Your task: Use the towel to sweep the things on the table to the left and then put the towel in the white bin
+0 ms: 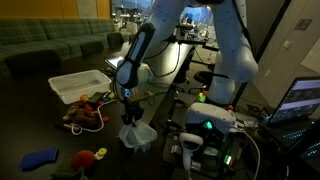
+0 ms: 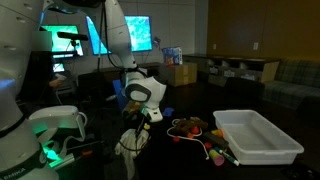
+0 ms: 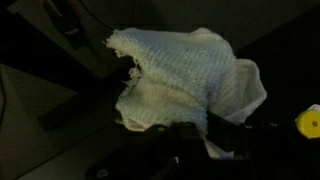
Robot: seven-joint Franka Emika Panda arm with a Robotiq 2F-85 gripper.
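A robot gripper (image 1: 130, 118) is clenched on a white towel (image 1: 137, 136), which hangs bunched below it at centre frame, apart from the white bin (image 1: 80, 86) at upper left. Small red and yellow things (image 1: 86, 113) cluster just beside the bin — stray toys (image 1: 88, 155) lie at lower left. Sweeping looks partly done at best; the towel is not yet in the bin.

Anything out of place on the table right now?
Two strays: a blue item and a red-and-yellow toy lie apart from the things clustered beside the white bin. The towel hangs bunched from the shut gripper.
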